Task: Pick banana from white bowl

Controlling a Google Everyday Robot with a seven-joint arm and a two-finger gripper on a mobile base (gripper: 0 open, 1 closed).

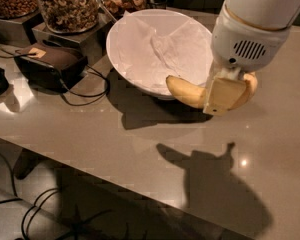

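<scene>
The gripper (pixel 224 95), at the end of a white arm, is shut on the yellow banana (pixel 186 91) and holds it in the air over the near right rim of the white bowl (pixel 125 69). The banana's left end sticks out over the bowl's edge; its right end curves behind the pale-yellow finger (pixel 221 95). The bowl stands on the grey countertop and holds only crumpled white paper (pixel 160 46). The banana and arm cast a shadow on the counter in front.
Glass jars of nuts (pixel 70 4) stand on metal stands behind and left of the bowl. A dark box (pixel 50 64) with black cables (pixel 90 91) lies to the left. The counter's front edge (pixel 115 181) runs diagonally, with floor and cables below.
</scene>
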